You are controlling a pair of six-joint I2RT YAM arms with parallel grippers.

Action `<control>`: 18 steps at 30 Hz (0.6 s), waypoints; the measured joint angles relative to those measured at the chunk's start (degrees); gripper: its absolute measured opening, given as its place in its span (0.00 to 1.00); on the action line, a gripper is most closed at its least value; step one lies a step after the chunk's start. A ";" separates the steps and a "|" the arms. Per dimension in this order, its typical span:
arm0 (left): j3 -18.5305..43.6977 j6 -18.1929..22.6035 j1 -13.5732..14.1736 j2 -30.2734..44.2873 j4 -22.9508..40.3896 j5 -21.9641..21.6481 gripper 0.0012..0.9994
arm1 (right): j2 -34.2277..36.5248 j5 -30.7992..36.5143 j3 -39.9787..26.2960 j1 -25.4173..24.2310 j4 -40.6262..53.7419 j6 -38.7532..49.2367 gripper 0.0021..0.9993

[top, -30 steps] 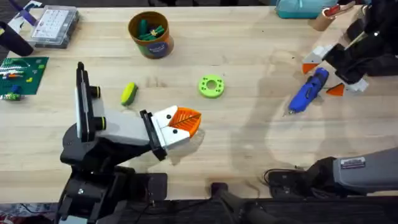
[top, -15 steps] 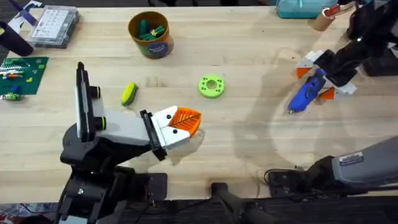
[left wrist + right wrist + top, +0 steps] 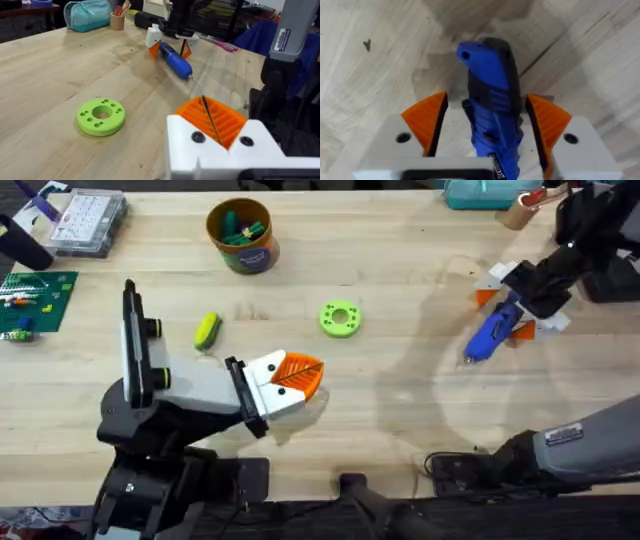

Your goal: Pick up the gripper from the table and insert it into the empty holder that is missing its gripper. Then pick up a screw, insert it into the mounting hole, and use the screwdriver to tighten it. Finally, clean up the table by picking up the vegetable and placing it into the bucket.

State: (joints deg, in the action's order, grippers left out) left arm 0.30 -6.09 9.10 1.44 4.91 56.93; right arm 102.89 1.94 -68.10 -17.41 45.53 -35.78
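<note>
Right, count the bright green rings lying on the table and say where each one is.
1. The green ring lies flat near the table's middle, between the vegetable and the screwdriver. The bucket holds green bits, so more could hide there.

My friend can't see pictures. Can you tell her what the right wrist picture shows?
A bright-blue screwdriver lies on a wooden table, between the right gripper's two open orange fingers, one on each side, not squeezing it yet.

We saw a bright-blue screwdriver [image 3: 494,330], a yellow-and-green vegetable [image 3: 207,330], an orange bucket [image 3: 241,235] with a dark blue band, and a green ring [image 3: 340,319].
</note>
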 joint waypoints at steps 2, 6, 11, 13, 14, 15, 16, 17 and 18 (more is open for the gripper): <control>0.00 0.00 0.00 -0.01 0.00 0.00 0.01 | 0.13 0.49 0.01 -0.05 -0.13 0.01 0.76; 0.00 0.00 0.00 0.01 0.00 -0.12 0.01 | 0.33 1.60 0.02 -0.41 -0.13 0.22 0.32; 0.00 0.00 0.00 -0.01 0.00 -0.20 0.01 | 0.85 1.66 0.00 -0.46 -1.09 0.18 0.02; 0.00 0.00 0.00 -0.01 0.00 -0.20 0.01 | 0.85 1.65 0.00 -0.46 -1.05 0.18 0.03; 0.00 0.00 0.00 -0.01 0.00 -0.20 0.01 | 0.85 1.67 0.00 -0.45 -1.03 0.18 0.03; 0.00 0.00 0.00 -0.01 0.00 -0.20 0.01 | 0.85 1.66 0.00 -0.45 -1.02 0.18 0.02; 0.00 0.00 0.00 -0.01 0.00 -0.20 0.01 | 0.85 1.65 0.00 -0.46 -1.01 0.18 0.02; 0.00 0.00 0.00 -0.01 0.00 -0.20 0.01 | 0.85 1.65 0.00 -0.46 -0.98 0.18 0.02; 0.00 0.00 0.00 -0.01 0.00 -0.20 0.01 | 0.85 1.65 0.00 -0.46 -0.97 0.18 0.02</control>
State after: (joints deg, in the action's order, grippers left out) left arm 0.30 -6.09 9.10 1.43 4.91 56.73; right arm 103.74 3.60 -68.10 -17.87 44.56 -35.59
